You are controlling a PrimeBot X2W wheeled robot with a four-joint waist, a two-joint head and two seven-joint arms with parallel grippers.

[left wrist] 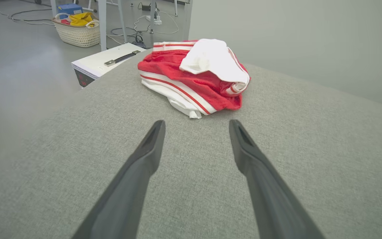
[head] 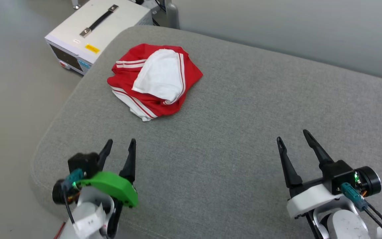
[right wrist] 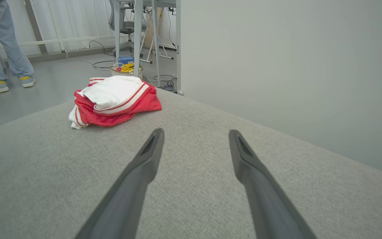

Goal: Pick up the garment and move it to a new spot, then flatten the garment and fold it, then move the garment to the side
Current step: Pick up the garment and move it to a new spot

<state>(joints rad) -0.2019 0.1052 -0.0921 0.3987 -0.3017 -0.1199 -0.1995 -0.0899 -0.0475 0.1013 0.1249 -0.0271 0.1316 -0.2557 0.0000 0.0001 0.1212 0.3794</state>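
The garment lies crumpled in the upper left of the head view, on the grey padded surface (a white sleeve is on top). The left gripper, lower left, and the right gripper, lower right, hold their jaws open and empty, well apart from it.

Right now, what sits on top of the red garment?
A white sleeve with striped trim lies over the bunched red garment; the folds beneath it are covered.
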